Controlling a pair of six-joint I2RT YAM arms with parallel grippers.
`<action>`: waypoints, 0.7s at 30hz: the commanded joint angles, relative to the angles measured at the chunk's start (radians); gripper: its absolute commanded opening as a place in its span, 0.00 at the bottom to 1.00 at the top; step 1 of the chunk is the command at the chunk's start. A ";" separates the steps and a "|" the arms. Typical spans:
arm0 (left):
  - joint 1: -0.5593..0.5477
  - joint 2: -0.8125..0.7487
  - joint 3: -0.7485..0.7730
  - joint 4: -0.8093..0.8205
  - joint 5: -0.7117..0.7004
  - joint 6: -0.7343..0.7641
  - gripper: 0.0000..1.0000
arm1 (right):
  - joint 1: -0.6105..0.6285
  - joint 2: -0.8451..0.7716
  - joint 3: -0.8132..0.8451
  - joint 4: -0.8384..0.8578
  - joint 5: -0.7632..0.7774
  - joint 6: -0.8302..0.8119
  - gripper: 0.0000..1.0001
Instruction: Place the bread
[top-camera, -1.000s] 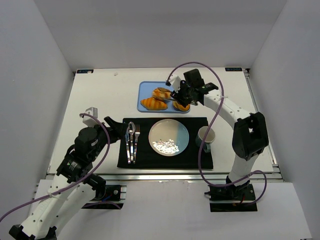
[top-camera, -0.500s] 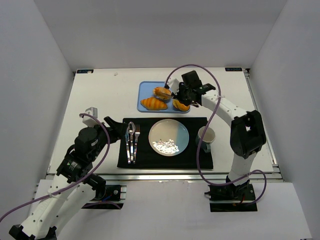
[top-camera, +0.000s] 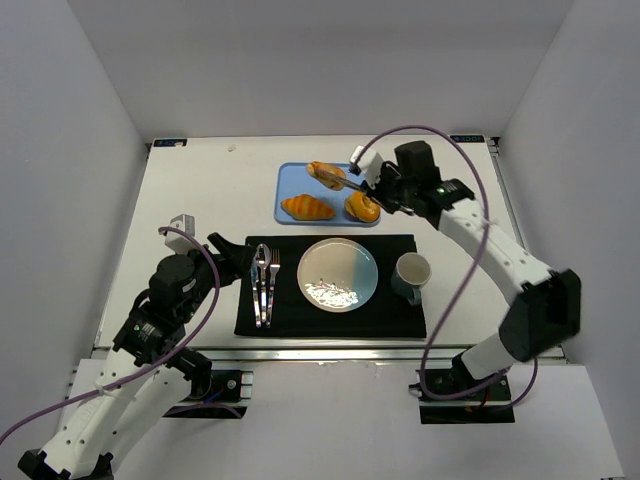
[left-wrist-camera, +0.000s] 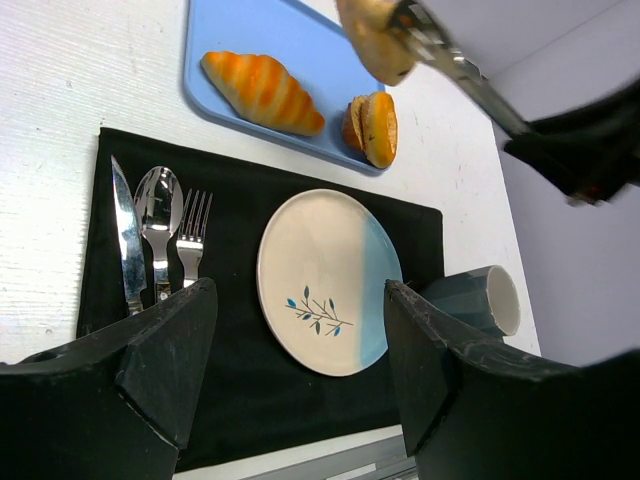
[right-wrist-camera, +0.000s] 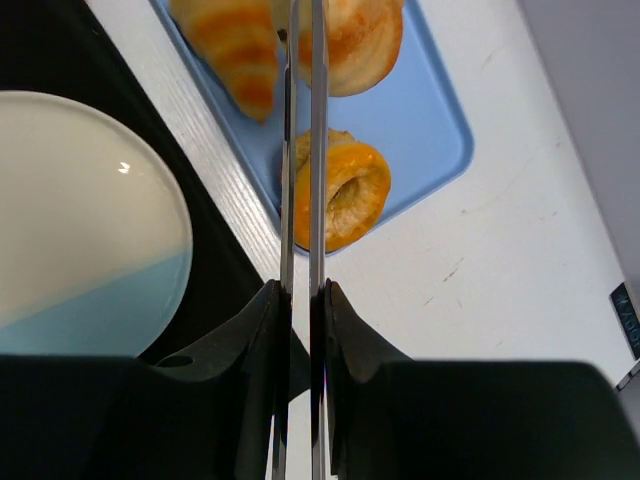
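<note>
The right tool (top-camera: 338, 179) clamped a golden-brown bread roll (top-camera: 326, 174) over the blue tray (top-camera: 292, 179); the left wrist view showed the left tool (left-wrist-camera: 300, 395) spread wide apart.

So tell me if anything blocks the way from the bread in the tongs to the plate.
Nothing visible does. The bread, held in the tongs, appears lifted above the tray; the croissant and bun lie low beneath the route. The plate is bare, the mug off to its side.
</note>
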 joint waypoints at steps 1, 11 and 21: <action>0.001 -0.004 0.013 0.011 -0.004 -0.006 0.77 | -0.002 -0.169 -0.076 -0.011 -0.114 -0.003 0.03; 0.001 0.033 0.003 0.050 0.019 0.002 0.77 | 0.004 -0.475 -0.403 -0.177 -0.188 -0.152 0.05; 0.001 0.026 -0.002 0.047 0.023 -0.002 0.77 | 0.030 -0.464 -0.418 -0.284 -0.247 -0.182 0.36</action>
